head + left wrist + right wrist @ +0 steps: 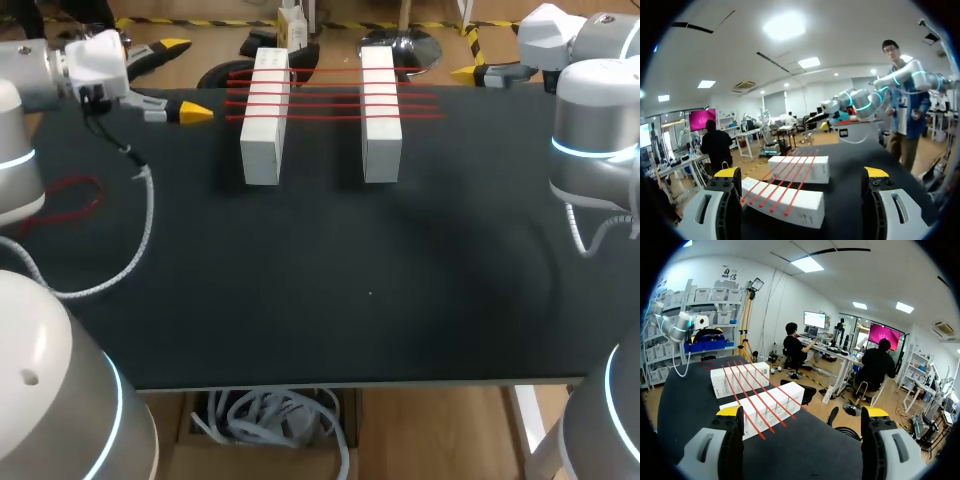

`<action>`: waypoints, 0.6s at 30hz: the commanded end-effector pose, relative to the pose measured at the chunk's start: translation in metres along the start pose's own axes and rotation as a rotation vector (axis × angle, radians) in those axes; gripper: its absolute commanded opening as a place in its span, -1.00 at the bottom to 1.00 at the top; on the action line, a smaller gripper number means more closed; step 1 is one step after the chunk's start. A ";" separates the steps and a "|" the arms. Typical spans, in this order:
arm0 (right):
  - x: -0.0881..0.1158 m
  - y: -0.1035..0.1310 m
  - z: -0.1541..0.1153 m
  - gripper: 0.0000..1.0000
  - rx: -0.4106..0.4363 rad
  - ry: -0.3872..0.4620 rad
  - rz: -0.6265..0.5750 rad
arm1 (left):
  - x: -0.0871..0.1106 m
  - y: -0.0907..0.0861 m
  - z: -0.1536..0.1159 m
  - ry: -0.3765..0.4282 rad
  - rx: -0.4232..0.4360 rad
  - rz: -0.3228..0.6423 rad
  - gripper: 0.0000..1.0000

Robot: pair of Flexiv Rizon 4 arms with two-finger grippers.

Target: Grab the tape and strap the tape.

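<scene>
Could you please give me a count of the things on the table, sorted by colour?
White blocks: 2
Red strands stretched across both blocks: 5
Loose red cord: 1
Total: 8

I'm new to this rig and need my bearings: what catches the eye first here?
Two white rectangular blocks stand side by side at the far middle of the black table, with thin red strands stretched across their tops. A loose red loop lies near the table's left edge. The yellow-tipped left gripper and right gripper sit open at either side of the blocks.
</scene>
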State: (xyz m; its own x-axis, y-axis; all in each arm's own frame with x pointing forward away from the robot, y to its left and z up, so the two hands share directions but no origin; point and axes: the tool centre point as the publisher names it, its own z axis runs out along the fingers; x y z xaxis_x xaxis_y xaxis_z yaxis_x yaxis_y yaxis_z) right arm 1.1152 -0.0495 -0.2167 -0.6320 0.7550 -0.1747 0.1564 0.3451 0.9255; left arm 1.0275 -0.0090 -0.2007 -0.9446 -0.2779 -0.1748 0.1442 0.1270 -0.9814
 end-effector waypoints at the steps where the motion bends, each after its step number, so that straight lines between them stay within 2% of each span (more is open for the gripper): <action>1: 0.000 0.000 0.000 1.00 0.000 0.000 0.000 | -0.008 0.013 0.003 0.089 0.038 0.038 1.00; 3: 0.000 0.000 0.000 1.00 0.000 0.000 0.000 | -0.008 0.016 0.006 0.120 0.046 0.052 1.00; 6: 0.000 0.000 0.000 1.00 0.000 0.000 0.000 | -0.011 0.028 0.014 0.181 0.007 0.008 1.00; 9: 0.000 0.000 0.000 1.00 0.000 0.000 0.000 | -0.013 0.039 0.020 0.259 -0.023 0.010 1.00; 13: 0.000 0.000 0.000 1.00 0.000 0.000 0.000 | -0.012 0.050 0.024 0.314 -0.015 0.014 1.00; 14: 0.000 0.000 0.000 1.00 0.000 0.000 0.000 | -0.012 0.052 0.025 0.318 -0.019 0.016 0.87; 15: 0.000 0.000 0.000 1.00 0.000 0.000 0.000 | -0.012 0.054 0.026 0.318 -0.017 0.015 0.25; 16: 0.000 0.000 0.000 1.00 0.000 0.000 0.000 | -0.013 0.055 0.026 0.317 -0.013 0.016 -0.23; 17: 0.000 0.000 0.000 1.00 0.000 0.000 0.000 | -0.013 0.058 0.027 0.318 -0.012 0.017 -0.53; 18: 0.000 0.000 0.000 1.00 0.000 0.000 0.000 | -0.014 0.060 0.027 0.320 -0.012 0.015 -0.64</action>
State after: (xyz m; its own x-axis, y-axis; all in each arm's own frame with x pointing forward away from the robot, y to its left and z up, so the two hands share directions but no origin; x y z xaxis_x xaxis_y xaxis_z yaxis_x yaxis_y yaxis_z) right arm 1.1152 -0.0495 -0.2167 -0.6321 0.7549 -0.1747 0.1562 0.3450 0.9255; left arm 1.0479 -0.0237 -0.2510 -0.9833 -0.0650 -0.1699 0.1579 0.1584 -0.9747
